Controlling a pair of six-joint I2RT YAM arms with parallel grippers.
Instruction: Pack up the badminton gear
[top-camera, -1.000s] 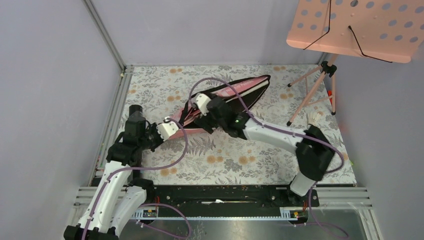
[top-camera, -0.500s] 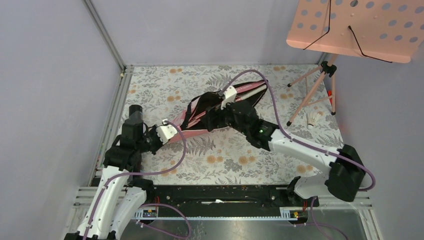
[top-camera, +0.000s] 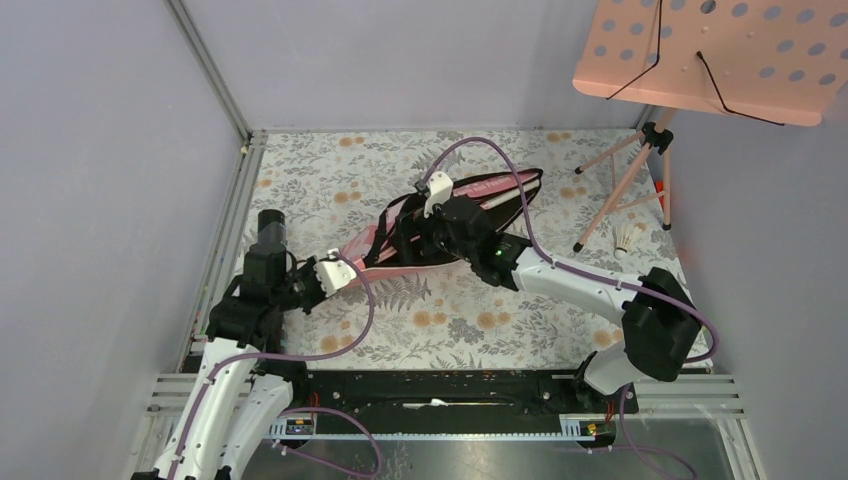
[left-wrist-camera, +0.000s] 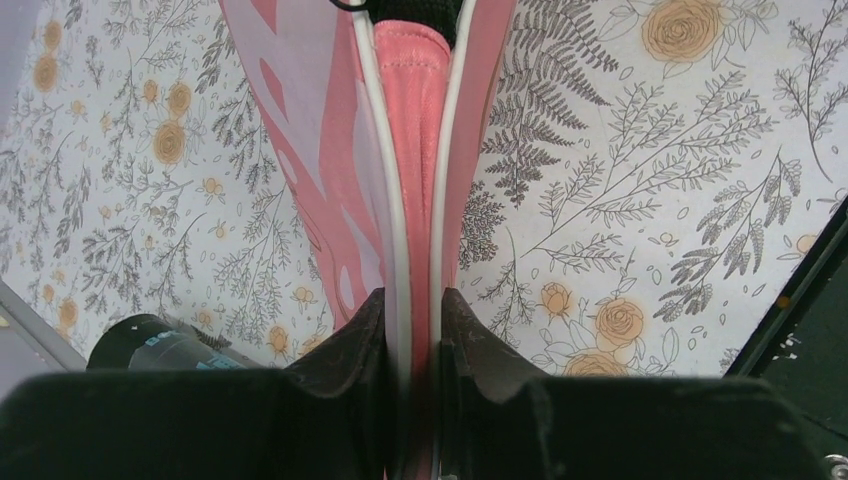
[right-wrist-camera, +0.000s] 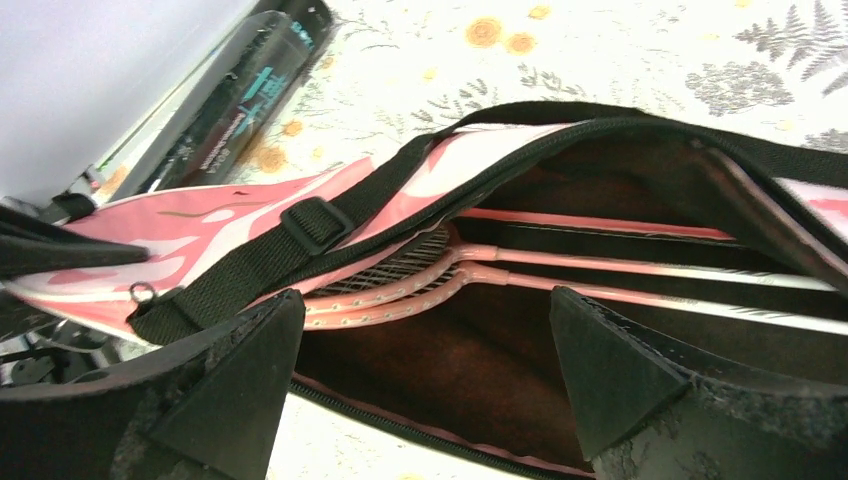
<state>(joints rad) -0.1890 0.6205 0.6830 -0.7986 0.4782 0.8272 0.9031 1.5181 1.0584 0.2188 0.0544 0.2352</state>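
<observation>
The pink racket bag (top-camera: 500, 187) lies slantwise on the flowered table, its long zip open. My left gripper (top-camera: 335, 272) is shut on the bag's narrow near-left end, and the left wrist view shows the pink, white-piped edge (left-wrist-camera: 410, 120) pinched between the fingers (left-wrist-camera: 350, 350). My right gripper (top-camera: 420, 228) hangs open over the bag's mouth. Two pink rackets (right-wrist-camera: 400, 290) lie inside on the dark lining (right-wrist-camera: 450, 370), under a black strap (right-wrist-camera: 310, 220). A black tube (right-wrist-camera: 240, 95) lies beyond the bag, by the left wall. One white shuttlecock (top-camera: 627, 238) sits at the right.
A pink perforated music stand (top-camera: 710, 50) on tripod legs (top-camera: 620, 190) fills the back right corner, with the shuttlecock beside its feet. Grey walls close in the left, back and right sides. The black base rail (top-camera: 450, 385) runs along the near edge.
My right arm swung right along the bag and came back over its middle, uncovering the shuttlecock by the stand. The left gripper drew the bag's narrow end slightly toward the near side.
</observation>
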